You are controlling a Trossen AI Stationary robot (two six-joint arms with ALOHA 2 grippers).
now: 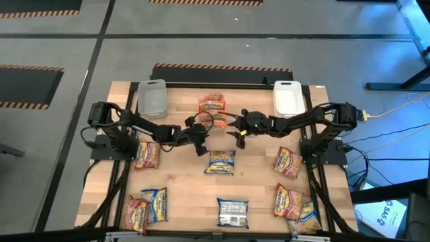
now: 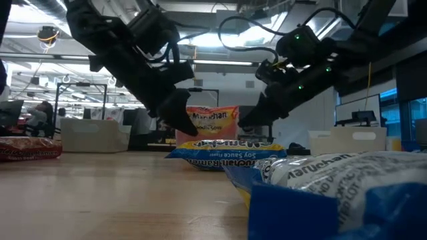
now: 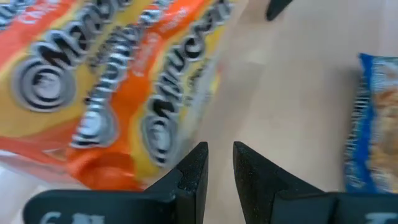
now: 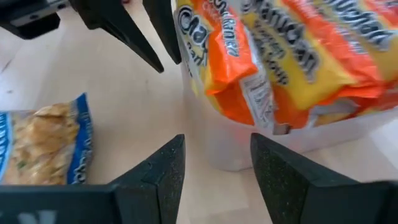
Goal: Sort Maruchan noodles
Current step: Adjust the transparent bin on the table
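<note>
Wooden table (image 1: 255, 185), orange "Maruchan" packets (image 1: 212, 103), left tool (image 1: 199, 138) nearly closed, empty, right tool (image 1: 240, 136) open.

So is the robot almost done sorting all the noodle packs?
Not nearly. Two orange-and-yellow crinkly noodle packets already sit in a clear bin at the table's far middle. Both the left gripper and right gripper hover beside it, holding nothing. Left to do: the blue-and-yellow packet and about seven more scattered packets; the clear plastic bin and white plastic bin look empty.
</note>
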